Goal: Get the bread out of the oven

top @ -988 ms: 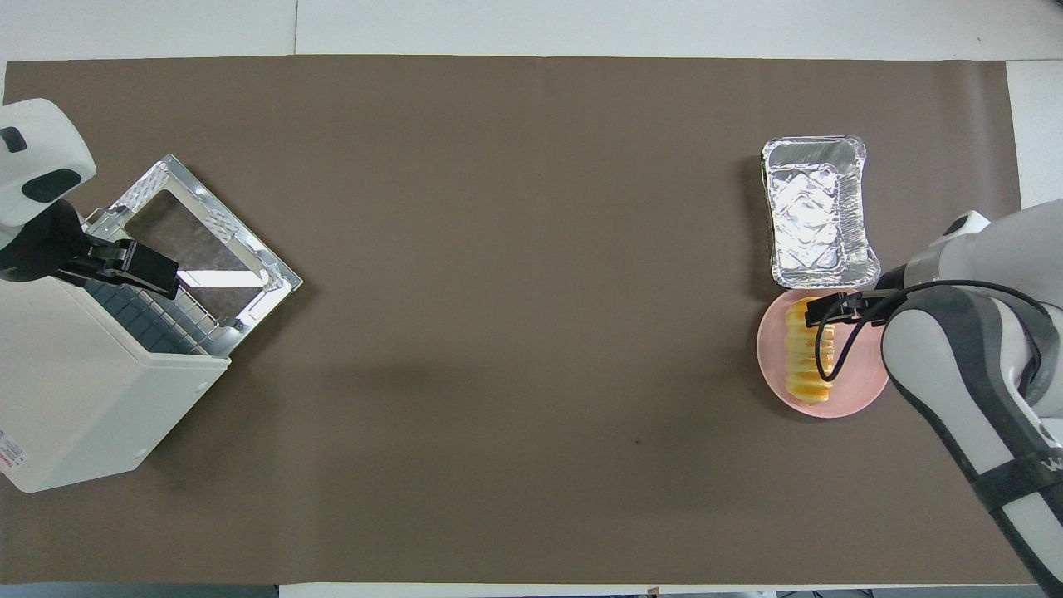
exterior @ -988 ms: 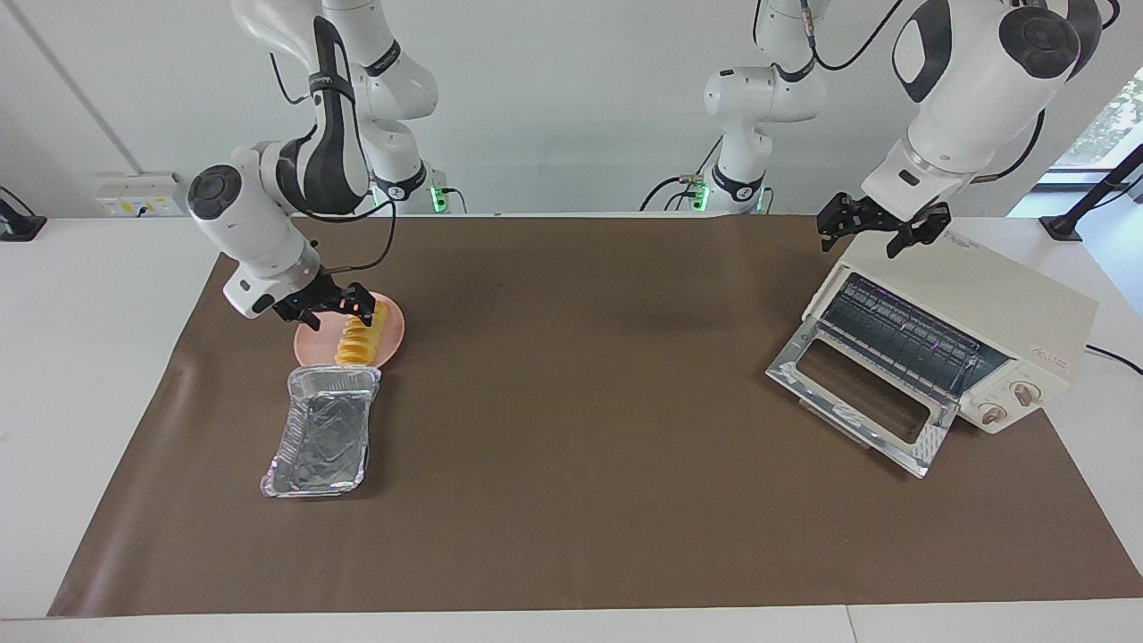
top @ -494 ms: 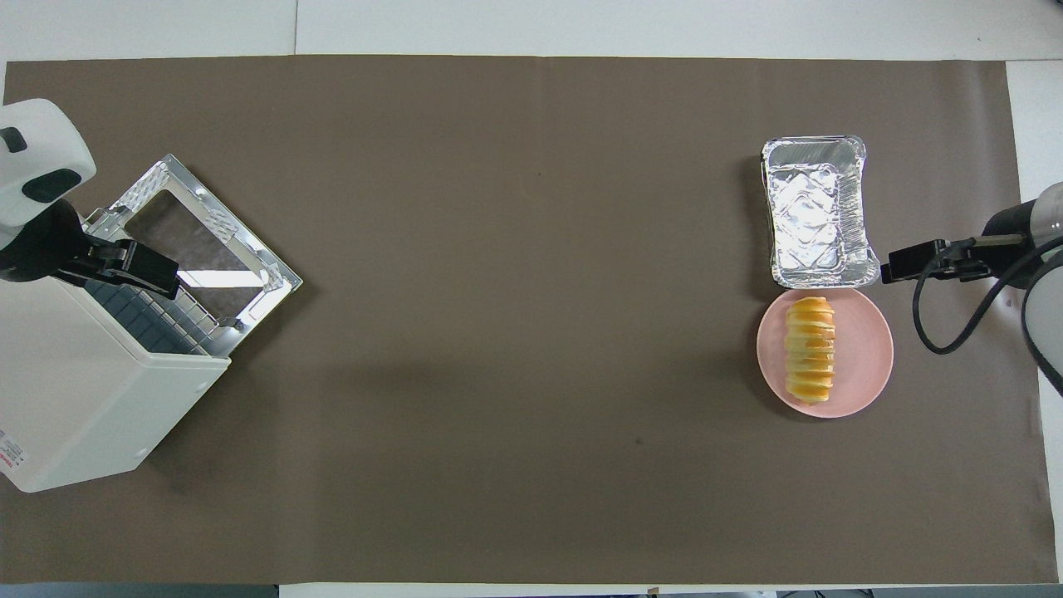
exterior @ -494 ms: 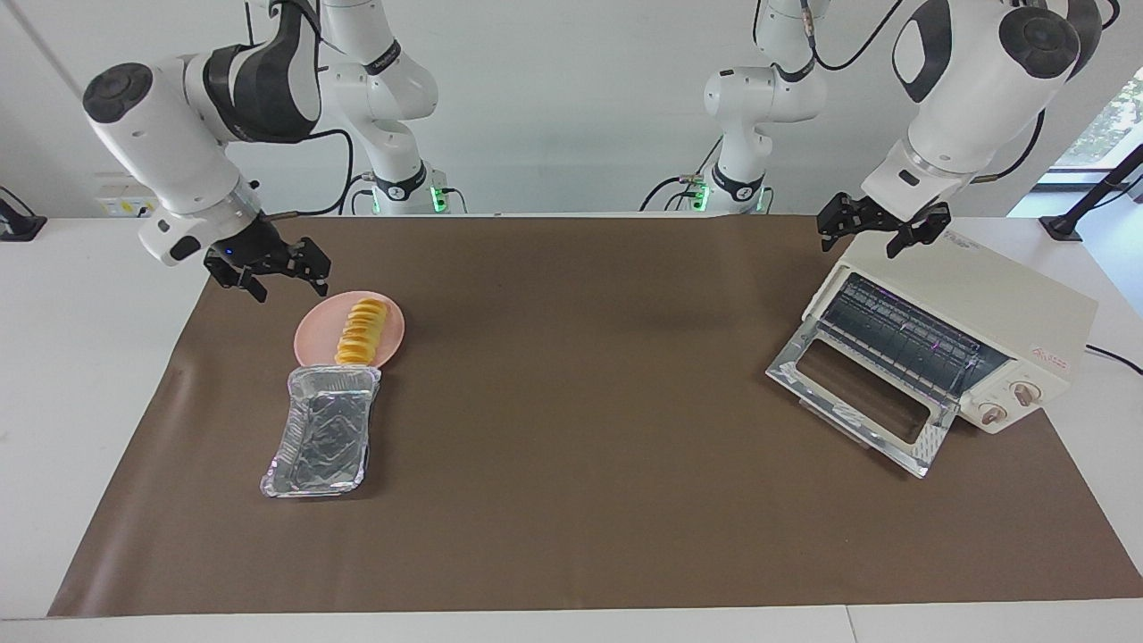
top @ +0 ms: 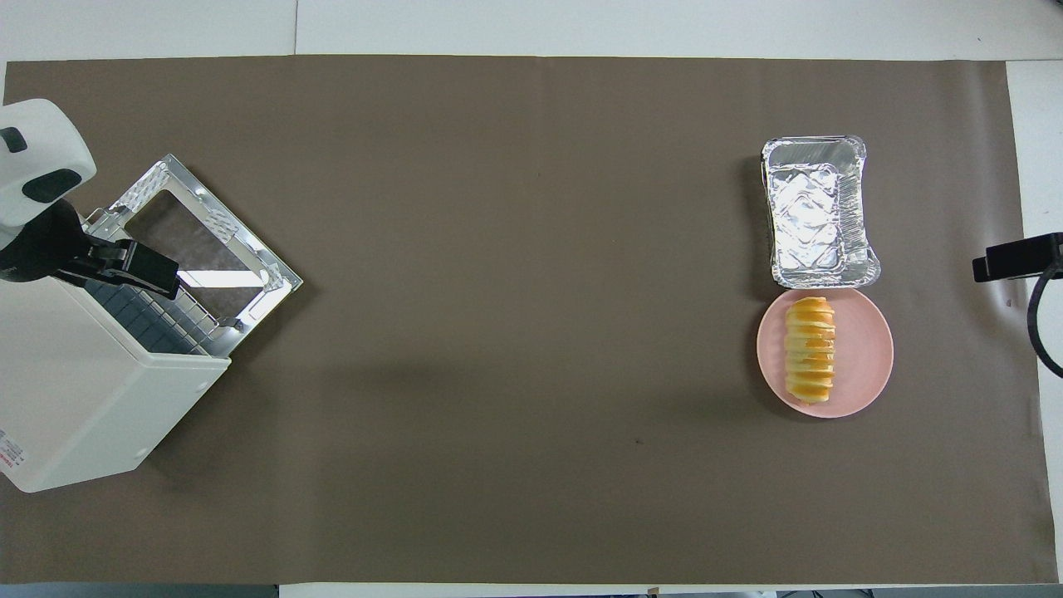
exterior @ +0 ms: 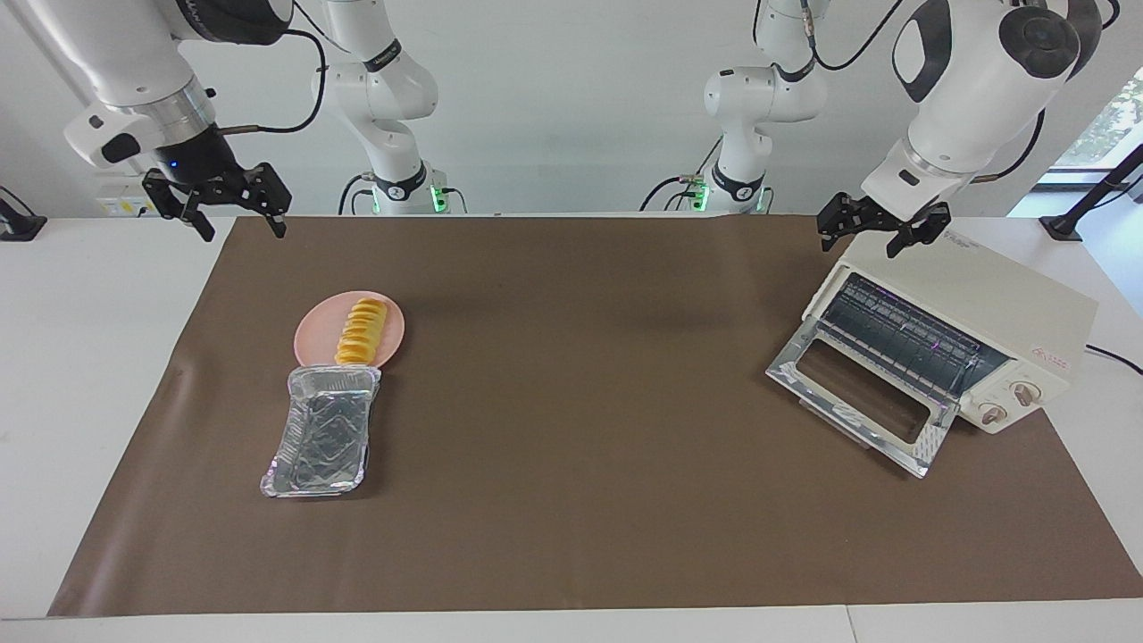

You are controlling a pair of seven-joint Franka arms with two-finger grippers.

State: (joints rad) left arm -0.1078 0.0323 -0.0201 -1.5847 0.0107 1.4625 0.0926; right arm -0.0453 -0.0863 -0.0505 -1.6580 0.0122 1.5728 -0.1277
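Note:
The bread (exterior: 361,333) (top: 810,350), a ridged golden loaf, lies on a pink plate (exterior: 312,337) (top: 866,359) toward the right arm's end of the table. The cream oven (exterior: 991,299) (top: 75,390) stands at the left arm's end, its silver door (exterior: 857,406) (top: 199,241) folded down and the wire rack bare. My right gripper (exterior: 237,228) (top: 1009,259) hangs open and empty, high over the mat's edge, well clear of the plate. Over the oven's top, my left gripper (exterior: 862,246) (top: 137,267) waits open and holds nothing.
A crinkled silver foil tray (exterior: 323,433) (top: 815,212) lies empty against the plate, farther from the robots. A brown mat (exterior: 571,464) (top: 515,332) covers most of the table between the plate and the oven.
My right gripper has risen off the bread on the plate and drawn back toward its own end of the table, empty. The bread stays on the plate. The left arm has not moved.

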